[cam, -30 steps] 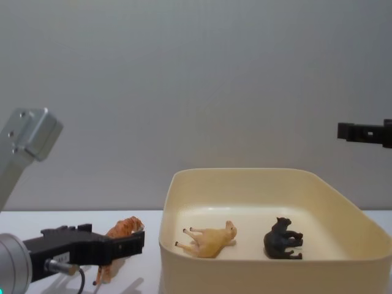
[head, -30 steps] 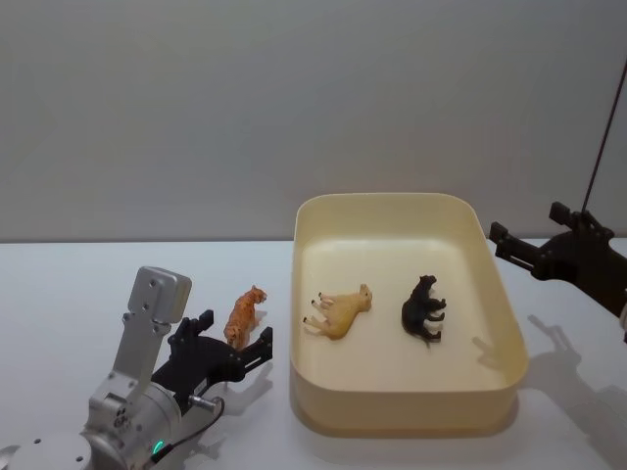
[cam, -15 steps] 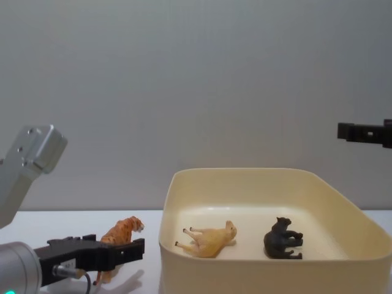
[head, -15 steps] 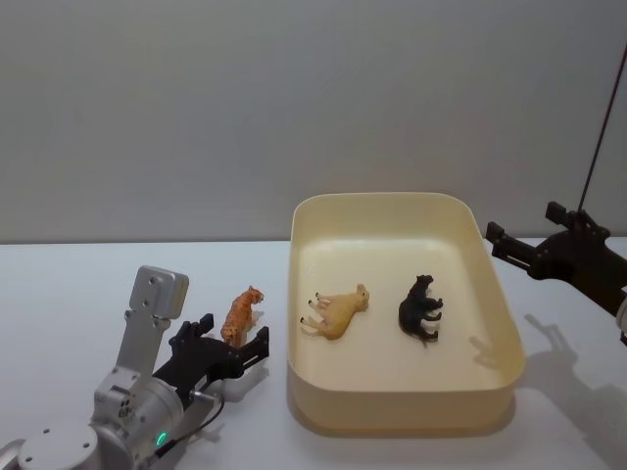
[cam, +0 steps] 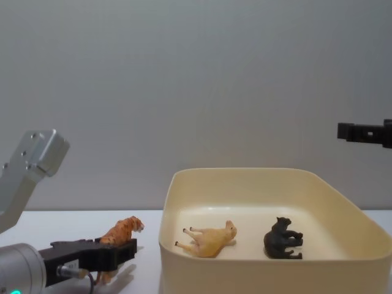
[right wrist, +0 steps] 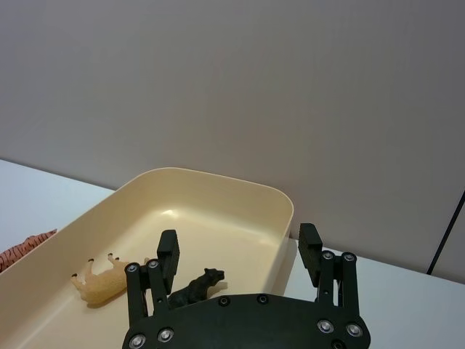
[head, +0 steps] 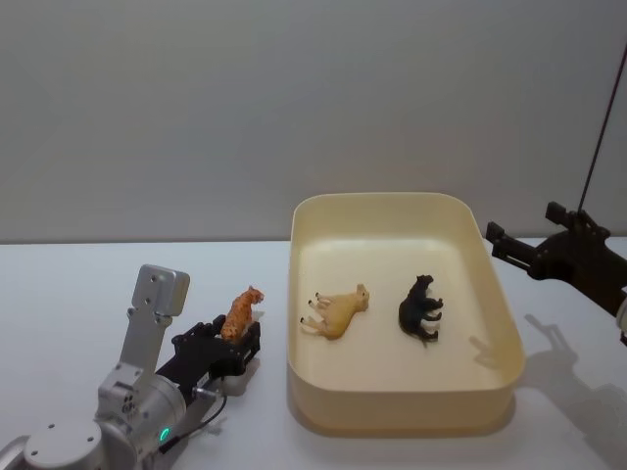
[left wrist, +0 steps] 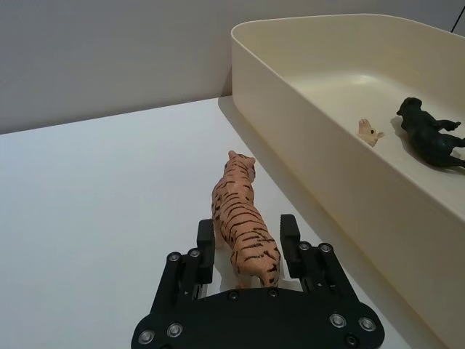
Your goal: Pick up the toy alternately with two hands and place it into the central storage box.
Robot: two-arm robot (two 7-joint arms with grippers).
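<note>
Item: striped tiger toy (left wrist: 243,233), upright on the white table (head: 59,294) just left of the storage box (head: 505,367); left gripper (left wrist: 248,243) low around its hindquarters, jaws closing on both flanks. Box holds a tan animal (head: 338,311) and a black animal (head: 421,309). Right gripper (right wrist: 237,258) hangs by the box's right rim, jaws spread, empty. Step judged: grasp; next calls for lifting clear of the wall, then release inside.

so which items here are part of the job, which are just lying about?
Job:
tiger toy, between the left gripper fingers
cream storage box
tan animal and black animal, already in the box
right gripper, open, parked

Lying about:
nothing else on the white table
</note>
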